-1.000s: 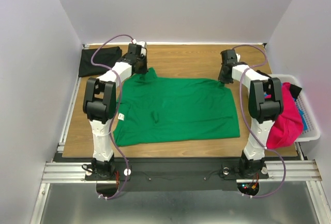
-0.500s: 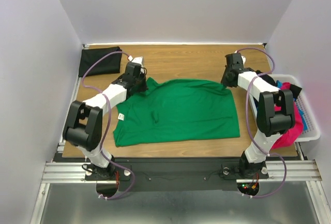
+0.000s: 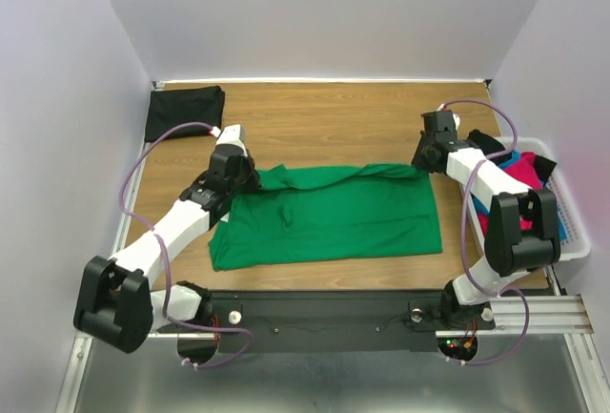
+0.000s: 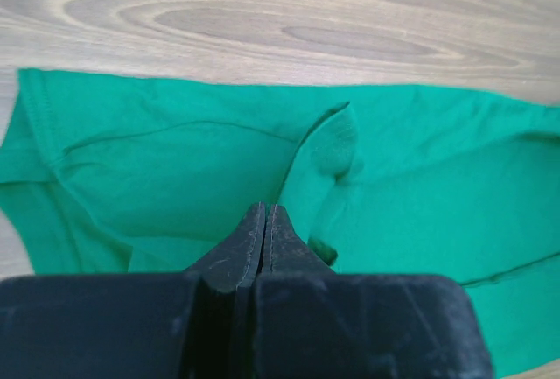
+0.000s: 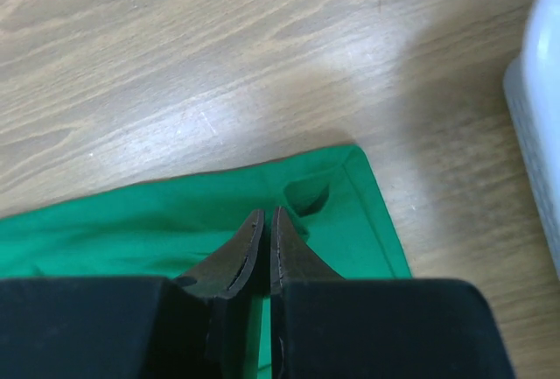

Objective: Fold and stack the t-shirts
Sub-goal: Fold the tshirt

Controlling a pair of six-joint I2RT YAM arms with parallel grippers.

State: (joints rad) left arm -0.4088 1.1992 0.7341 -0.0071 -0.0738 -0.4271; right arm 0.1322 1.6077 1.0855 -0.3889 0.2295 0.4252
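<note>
Green t-shirt (image 3: pixel 334 217): spread across the middle of the wooden table (image 3: pixel 334 113), with the near part lying flat; the far edge is drawn up and turned toward the near side, forming a raised ridge that runs between the two grippers
Left gripper (image 4: pixel 265 213): at the far left corner of the green t-shirt; jaws pressed together, with a peak of green cloth rising to their tips and pinched there
Right gripper (image 5: pixel 266 214): at the far right corner of the same garment, just inside its hemmed edge; jaws all but closed, nipping a thin layer of the cloth, with a small pucker just beside the tips
Black t-shirt (image 3: pixel 184 113): folded, in the far left corner of the table, well apart from the green one
Basket (image 3: pixel 577 249): white plastic, at the right edge of the table, beside the right arm
Magenta t-shirt (image 3: pixel 524 175): heaped in the basket, partly hidden behind the right forearm
</note>
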